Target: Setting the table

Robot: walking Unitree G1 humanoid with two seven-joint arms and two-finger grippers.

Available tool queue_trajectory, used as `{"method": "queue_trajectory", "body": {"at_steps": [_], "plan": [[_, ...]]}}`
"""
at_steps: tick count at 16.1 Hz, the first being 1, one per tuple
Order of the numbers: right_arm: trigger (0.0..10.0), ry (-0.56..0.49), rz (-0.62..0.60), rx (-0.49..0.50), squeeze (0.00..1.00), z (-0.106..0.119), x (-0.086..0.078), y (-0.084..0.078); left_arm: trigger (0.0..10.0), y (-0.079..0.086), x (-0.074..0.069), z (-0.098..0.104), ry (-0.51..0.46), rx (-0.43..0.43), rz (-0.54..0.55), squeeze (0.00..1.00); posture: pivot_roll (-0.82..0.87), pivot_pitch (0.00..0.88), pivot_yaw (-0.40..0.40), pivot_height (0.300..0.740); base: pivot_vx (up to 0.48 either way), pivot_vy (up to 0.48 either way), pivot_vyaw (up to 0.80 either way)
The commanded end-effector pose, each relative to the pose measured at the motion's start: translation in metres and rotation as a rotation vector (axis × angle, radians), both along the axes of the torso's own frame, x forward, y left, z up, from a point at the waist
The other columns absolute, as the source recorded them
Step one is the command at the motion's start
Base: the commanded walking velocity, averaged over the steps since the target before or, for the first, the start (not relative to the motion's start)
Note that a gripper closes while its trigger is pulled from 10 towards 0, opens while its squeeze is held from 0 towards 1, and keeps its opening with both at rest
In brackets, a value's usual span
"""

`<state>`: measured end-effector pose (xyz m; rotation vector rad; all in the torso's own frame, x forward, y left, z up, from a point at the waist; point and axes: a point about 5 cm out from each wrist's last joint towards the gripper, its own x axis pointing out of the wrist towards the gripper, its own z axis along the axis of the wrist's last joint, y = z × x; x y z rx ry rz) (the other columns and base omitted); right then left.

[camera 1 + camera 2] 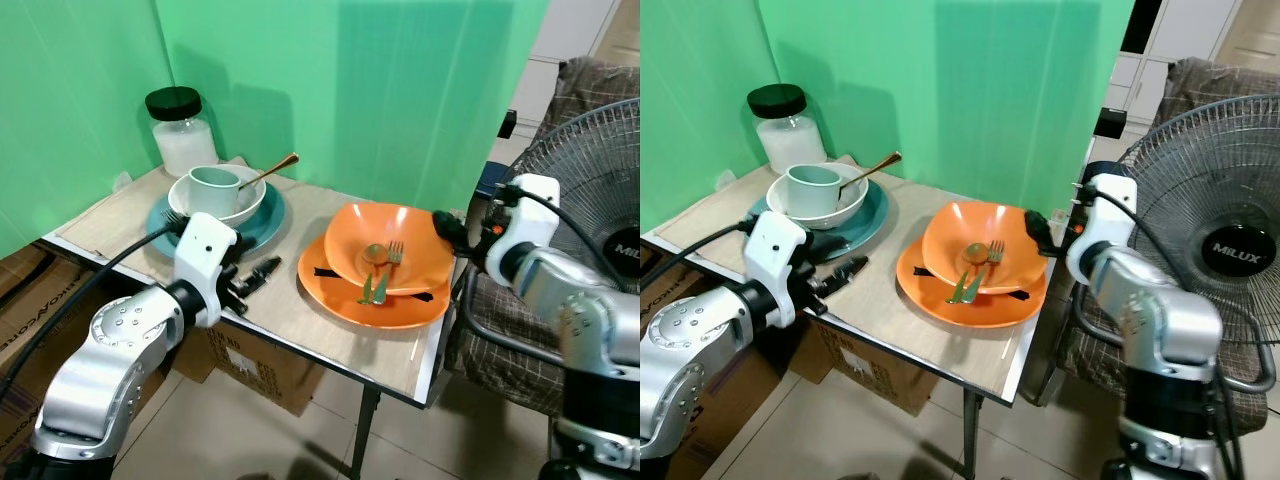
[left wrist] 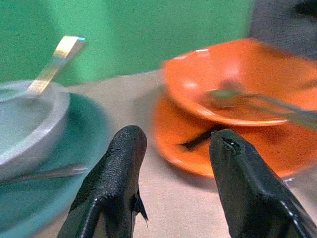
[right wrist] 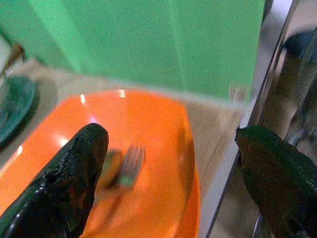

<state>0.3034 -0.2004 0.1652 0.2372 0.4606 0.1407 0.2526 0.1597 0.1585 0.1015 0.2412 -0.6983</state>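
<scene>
— Two place settings on one tabletop (image 1: pixel 300 330), largest item first: what holds what, and why?

— Item one, orange plate (image 1: pixel 340 300), near the robot's right side, carrying an orange bowl (image 1: pixel 420 245) tipped slightly off level. Inside the bowl, a fork (image 1: pixel 392 255) and a spoon (image 1: pixel 372 262) lie together, handles green. My guess is the cutlery was parked there for carrying and is yet to be laid beside the plate.

— Item two?

— Teal plate (image 1: pixel 265 228), toward the left rear, with a white bowl (image 1: pixel 250 207) on it, a pale green cup (image 1: pixel 212 185) in that bowl, and a gold-handled spoon (image 1: pixel 272 168) leaning out over the rim. Behind it, a glass jar (image 1: pixel 183 140) with a black lid.

— Grippers?

— Left gripper (image 1: pixel 262 272) low over the bare tabletop between the two settings, fingers apart, holding nothing. Right gripper (image 1: pixel 448 228) at the right rim of the orange bowl, fingers spread wide, one over the bowl and one past the table's edge; likely lining up on the rim or the cutlery.

— Anything unclear?

— Black strips on the orange plate under the bowl, unidentified. A thin utensil resting on the teal plate in the left wrist view, blurred. Both wrist views soft. Fan (image 1: pixel 1230 230) at right cut off by the frame.
</scene>
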Motion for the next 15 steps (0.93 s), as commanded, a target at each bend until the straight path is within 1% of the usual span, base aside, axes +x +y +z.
{"method": "queue_trajectory", "body": {"at_steps": [1,2,3,4,5,6,7,9,10,15], "plan": [[10.0,0.044,0.008,0.034,0.0,0.001,0.001,-0.003,10.0,0.003,-0.002,-0.004,0.06,-0.052,-0.05,0.0,0.08,0.0,0.018,0.74,0.0,0.0,0.0],[8.9,0.086,0.022,0.068,0.0,-0.002,-0.001,-0.003,10.0,0.005,-0.002,-0.005,0.096,-0.105,-0.062,0.0,0.07,0.0,0.022,0.74,0.0,0.0,0.0],[4.1,0.119,0.032,0.112,0.0,-0.005,-0.002,-0.002,10.0,0.006,0.0,-0.005,0.13,-0.164,-0.082,0.0,0.07,0.0,0.027,0.74,0.0,0.0,0.0],[4.1,0.128,0.034,0.129,0.0,-0.006,-0.002,-0.002,10.0,0.007,0.0,-0.005,0.14,-0.179,-0.092,0.0,0.06,0.0,0.031,0.74,0.0,0.0,0.0],[0.0,0.15,0.033,0.147,0.0,-0.009,0.0,0.001,10.0,0.008,0.002,-0.007,0.162,-0.168,-0.105,0.0,0.05,0.0,0.04,0.74,0.0,0.0,0.0],[0.0,0.181,0.033,0.16,0.0,-0.012,0.001,0.003,10.0,0.008,0.002,-0.012,0.19,-0.133,-0.131,0.0,0.05,0.0,0.041,0.74,0.0,0.0,0.0],[0.0,0.189,0.031,0.166,0.0,-0.013,0.001,0.004,10.0,0.007,0.001,-0.012,0.195,-0.129,-0.14,0.0,0.04,0.0,0.043,0.74,0.0,0.0,0.0],[0.0,0.237,0.022,0.207,0.0,-0.017,0.002,0.004,10.0,0.006,-0.004,-0.017,0.234,-0.099,-0.173,0.0,0.04,0.0,0.039,0.74,0.0,0.0,0.0],[0.0,0.244,0.019,0.22,0.0,-0.017,0.003,0.003,10.0,0.006,-0.004,-0.018,0.237,-0.09,-0.172,0.0,0.04,0.0,0.038,0.74,0.0,0.0,0.0],[0.0,0.294,0.022,0.304,0.0,-0.018,0.004,-0.001,10.0,0.008,-0.004,-0.018,0.245,-0.109,-0.17,0.0,0.05,0.0,0.026,0.74,0.0,0.0,0.0]]}}
